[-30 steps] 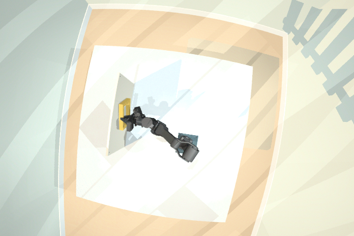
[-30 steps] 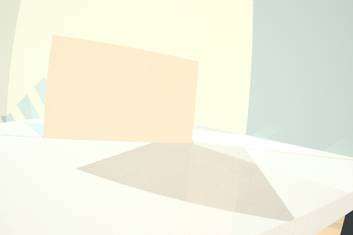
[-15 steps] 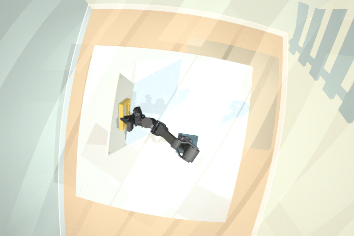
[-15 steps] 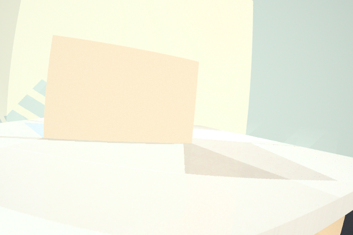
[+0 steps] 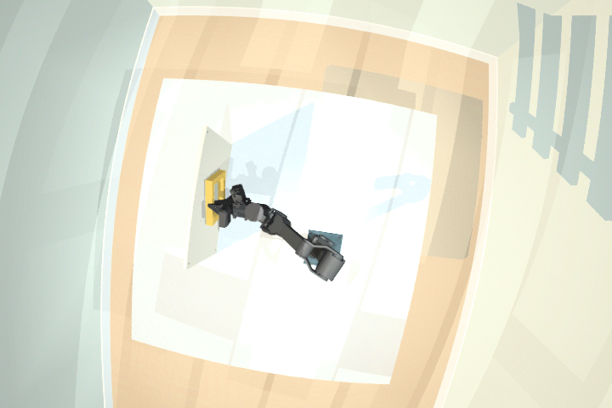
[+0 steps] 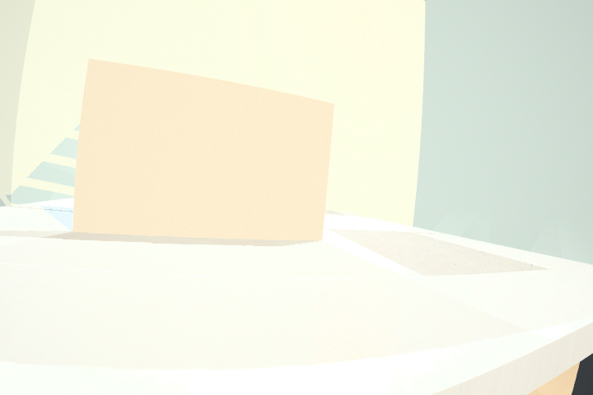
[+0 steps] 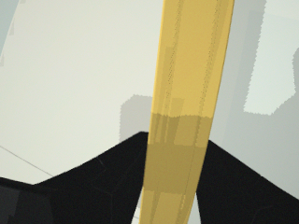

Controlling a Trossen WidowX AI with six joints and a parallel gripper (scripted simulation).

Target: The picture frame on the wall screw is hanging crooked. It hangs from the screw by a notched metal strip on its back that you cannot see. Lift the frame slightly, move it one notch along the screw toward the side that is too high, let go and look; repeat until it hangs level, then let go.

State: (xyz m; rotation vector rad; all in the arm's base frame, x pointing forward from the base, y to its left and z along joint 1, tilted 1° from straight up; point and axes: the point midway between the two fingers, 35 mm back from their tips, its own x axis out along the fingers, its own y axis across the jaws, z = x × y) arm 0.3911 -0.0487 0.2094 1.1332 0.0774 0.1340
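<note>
Now, pincer (image 5: 214, 206) (image 7: 172, 146): you had it clamped on one bar of the yellow picture frame.
Picture frame (image 5: 210, 201) (image 7: 193, 61): you had it in front of the upright panel (image 5: 201, 240) (image 6: 199, 153) (image 7: 79, 70).
Panel: you saw it standing on the white tabletop (image 5: 287, 326) (image 6: 189, 316).

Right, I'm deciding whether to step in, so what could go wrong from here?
The gripper is shut on one bar of the yellow frame, toward one end in the top view, so lifting might swing the frame instead of raising it evenly. The screw and notched strip are out of sight, so it could skip a notch or slip off unnoticed. The exterior view shows only the panel's back, so it can't confirm level.
</note>
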